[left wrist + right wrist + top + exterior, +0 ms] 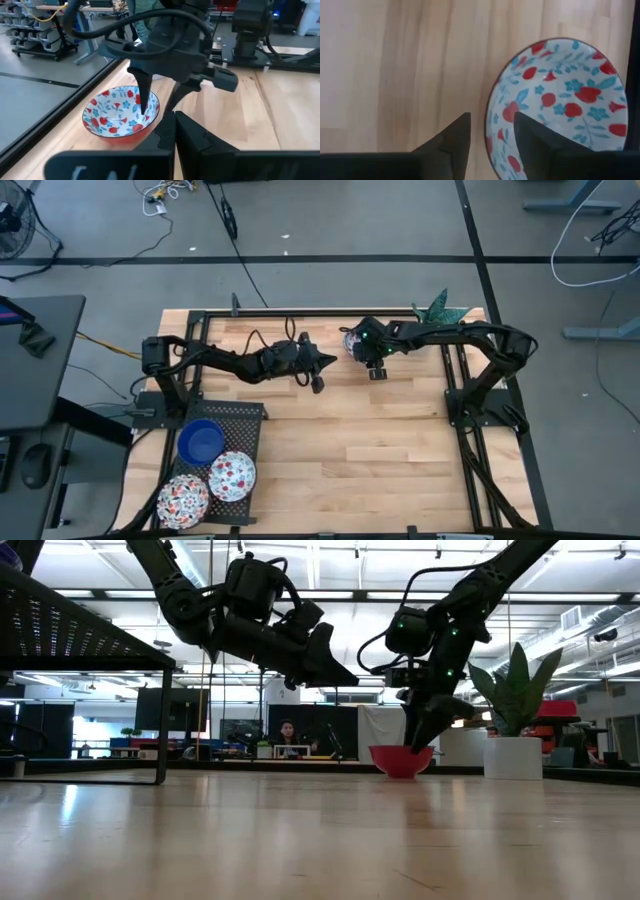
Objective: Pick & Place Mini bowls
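Observation:
A floral mini bowl [350, 340], white inside with red and blue flowers and red outside, stands on its base on the table near the far edge [402, 761]. My right gripper [491, 130] is open and comes down on it from above. One finger is inside the bowl [142, 97] and the other outside, astride the rim. My left gripper [330, 364] hovers shut in the air just left of that bowl [348, 676]. A blue bowl [200, 440] and two floral bowls [232, 473] [183, 498] sit on a black mesh tray. The other bowls are in view. My right gripper has its fingers on either side of the bowl's rim [489, 117], pointing down from above, with a gap left between them. I cannot tell whether either finger touches the bowl. The bowl stays on the table.
The black mesh tray [245, 418] lies at the near left corner. A green plant in a white pot [512, 755] stands at the far edge, right of the bowl. Black frame rails [455, 380] run along the table's far and right sides. Bare wood [360, 460] fills the middle and near side.

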